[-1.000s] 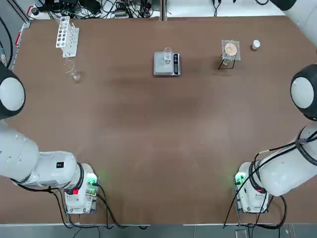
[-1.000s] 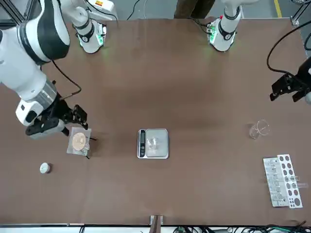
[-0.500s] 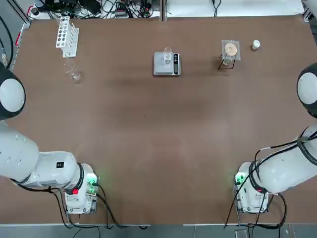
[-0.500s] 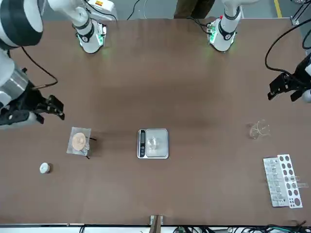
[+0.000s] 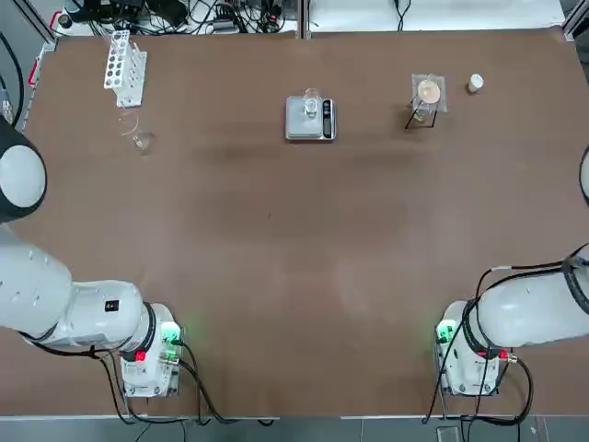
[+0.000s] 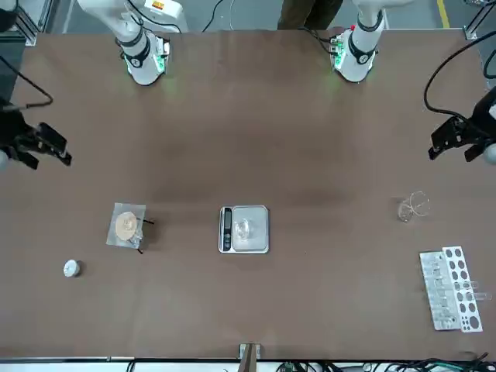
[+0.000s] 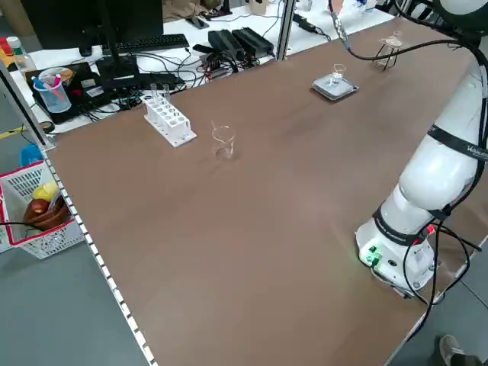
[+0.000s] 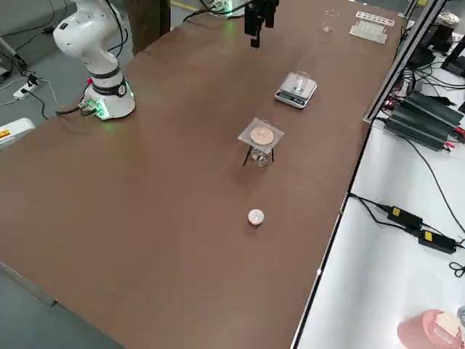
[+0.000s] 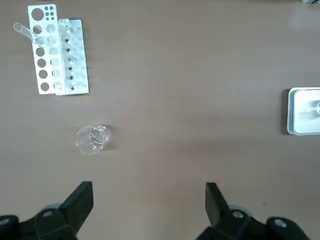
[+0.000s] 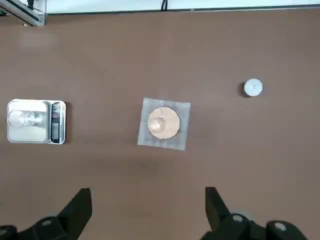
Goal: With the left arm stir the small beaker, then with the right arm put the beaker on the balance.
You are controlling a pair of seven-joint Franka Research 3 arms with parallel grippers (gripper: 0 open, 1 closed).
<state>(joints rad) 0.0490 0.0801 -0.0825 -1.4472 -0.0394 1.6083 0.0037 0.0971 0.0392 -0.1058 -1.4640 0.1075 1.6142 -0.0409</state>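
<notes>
Clear glass small beaker [image 6: 244, 228], silver metal balance [image 6: 244, 229] pan

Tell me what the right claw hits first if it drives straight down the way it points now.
Most likely bare table. The right claw is open and points down at brown surface just short of the mesh square; the balance and small white cap lie well off that line.

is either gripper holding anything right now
No. The left gripper and right gripper are both open and empty; the small beaker sits on the balance.
</notes>
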